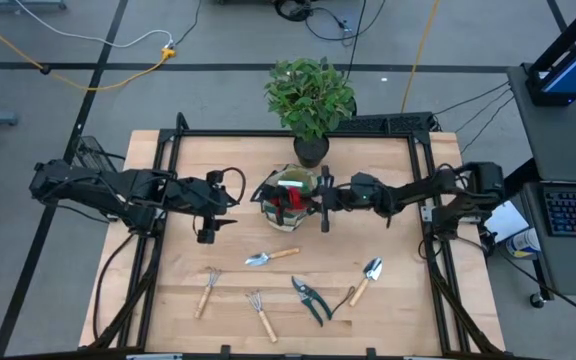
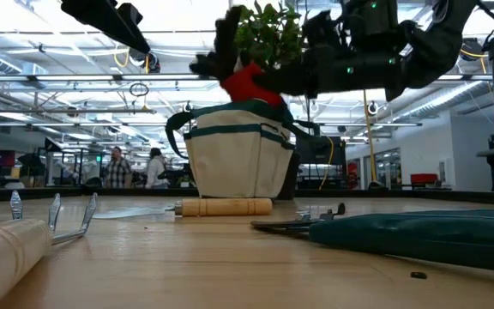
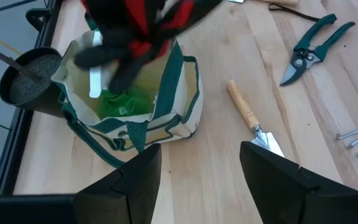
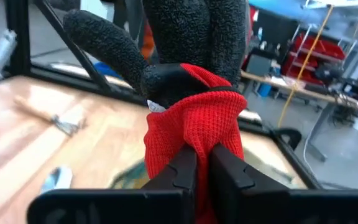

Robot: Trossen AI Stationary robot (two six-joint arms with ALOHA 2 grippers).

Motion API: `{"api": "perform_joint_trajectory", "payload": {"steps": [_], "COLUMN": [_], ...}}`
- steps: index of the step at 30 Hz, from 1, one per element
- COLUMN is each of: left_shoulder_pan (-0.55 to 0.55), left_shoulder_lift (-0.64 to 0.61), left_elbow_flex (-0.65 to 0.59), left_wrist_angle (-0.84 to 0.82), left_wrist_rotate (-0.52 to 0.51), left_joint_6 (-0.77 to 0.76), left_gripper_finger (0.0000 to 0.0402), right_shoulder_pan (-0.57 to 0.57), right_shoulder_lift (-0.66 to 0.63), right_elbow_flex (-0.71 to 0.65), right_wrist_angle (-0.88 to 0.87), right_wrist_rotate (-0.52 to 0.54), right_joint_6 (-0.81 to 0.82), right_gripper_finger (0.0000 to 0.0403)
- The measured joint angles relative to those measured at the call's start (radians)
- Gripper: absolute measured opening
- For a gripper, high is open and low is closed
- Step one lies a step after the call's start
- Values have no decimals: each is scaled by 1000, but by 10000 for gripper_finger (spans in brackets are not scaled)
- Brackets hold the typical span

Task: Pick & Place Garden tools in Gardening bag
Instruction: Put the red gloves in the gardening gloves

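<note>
glove (image 3: 143,25) — blurred, top cut off | bag (image 3: 166,112) interior — partly hidden by glove

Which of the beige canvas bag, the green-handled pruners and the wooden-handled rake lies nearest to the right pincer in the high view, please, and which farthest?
From the right pincer, shut on the red-black glove over the bag:
1. Beige canvas bag with green trim, directly beneath it at the table's middle.
2. Green-handled pruners, toward the table's front, slightly right.
3. Wooden-handled rake, front edge, left of the pruners.
</note>
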Motion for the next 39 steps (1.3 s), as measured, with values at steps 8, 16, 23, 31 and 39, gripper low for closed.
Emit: {"api": "perform_joint_trajectory", "payload": {"steps": [8, 16, 23, 31, 39], "left_shoulder_pan": [0, 0, 0, 0, 0], "left_shoulder_lift": [0, 0, 0, 0, 0], "left_elbow_flex": [0, 0, 0, 0, 0], "left_wrist_angle": [0, 0, 0, 108, 299], "left_wrist_rotate": [0, 0, 0, 0, 9], "left_joint_6": [-5, -7, -11, -69, -66], "left_gripper_finger": [225, 225, 225, 225, 225], "right_shoulder_pan": [-15, -40, -51, -40, -13], "right_shoulder_lift": [35, 34, 33, -25, -168], "right_elbow_flex": [0, 0, 0, 0, 0], "right_wrist_angle": [-18, -28, -20, 4, -177], "right_wrist_rotate": [-1, -5, 15, 22, -130], "right_joint_6": [59, 109, 103, 101, 103], "right_gripper_finger": [38, 84, 138, 156, 138]}}
